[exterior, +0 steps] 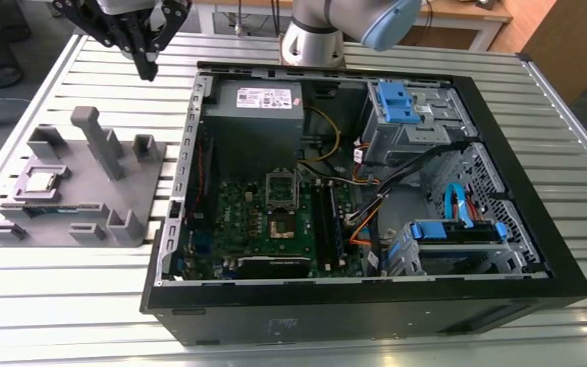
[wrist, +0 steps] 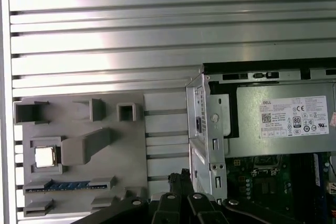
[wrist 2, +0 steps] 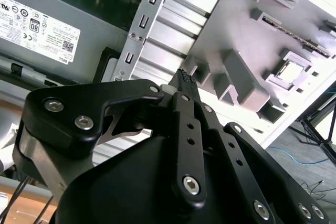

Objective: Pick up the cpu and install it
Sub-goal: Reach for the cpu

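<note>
The cpu (exterior: 40, 181) is a small silvery square chip lying in a pocket of the grey plastic holder (exterior: 131, 191) at the exterior view's left. It also appears in the first wrist view (wrist: 44, 157) and the second wrist view (wrist 2: 290, 70). My gripper (exterior: 149, 70) hangs high above the slatted table, between the holder and the open computer case (exterior: 375, 298), well apart from the chip. Its black fingers (wrist 2: 185, 80) meet at the tips with nothing between them. The dark socket (exterior: 282, 222) sits on the green board (exterior: 238, 218) inside the case.
A green-and-blue memory stick (exterior: 54, 208) lies in a slot of the holder just in front of the chip. In the case are a grey power supply (exterior: 257, 99), blue drive brackets (exterior: 400, 99) and loose cables (exterior: 370, 218). The arm's base (exterior: 314, 38) stands behind the case.
</note>
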`<state>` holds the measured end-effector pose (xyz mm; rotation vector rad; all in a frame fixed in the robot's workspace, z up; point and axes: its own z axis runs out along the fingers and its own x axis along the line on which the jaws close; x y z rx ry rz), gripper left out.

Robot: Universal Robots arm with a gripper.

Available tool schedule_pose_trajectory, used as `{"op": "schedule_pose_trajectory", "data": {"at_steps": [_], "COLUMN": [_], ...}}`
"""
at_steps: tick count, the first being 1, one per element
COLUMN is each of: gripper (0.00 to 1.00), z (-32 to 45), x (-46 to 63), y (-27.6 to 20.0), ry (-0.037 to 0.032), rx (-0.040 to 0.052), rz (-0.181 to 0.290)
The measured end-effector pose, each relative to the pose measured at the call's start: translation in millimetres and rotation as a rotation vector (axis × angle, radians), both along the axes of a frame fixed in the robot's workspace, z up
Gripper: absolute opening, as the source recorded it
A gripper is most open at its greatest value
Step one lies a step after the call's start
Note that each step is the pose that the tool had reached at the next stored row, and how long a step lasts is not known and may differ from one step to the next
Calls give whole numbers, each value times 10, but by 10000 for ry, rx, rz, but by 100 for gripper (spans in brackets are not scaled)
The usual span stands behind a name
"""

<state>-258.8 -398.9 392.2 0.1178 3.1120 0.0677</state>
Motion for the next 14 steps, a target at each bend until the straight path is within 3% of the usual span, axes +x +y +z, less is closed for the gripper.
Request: {"op": "schedule_pose_trajectory", "data": {"at_steps": [14], "gripper": [11], "z": [-17], "x": [-327], "y": [0], "ry": [0], "rx": [0], "rz": [-1]}}
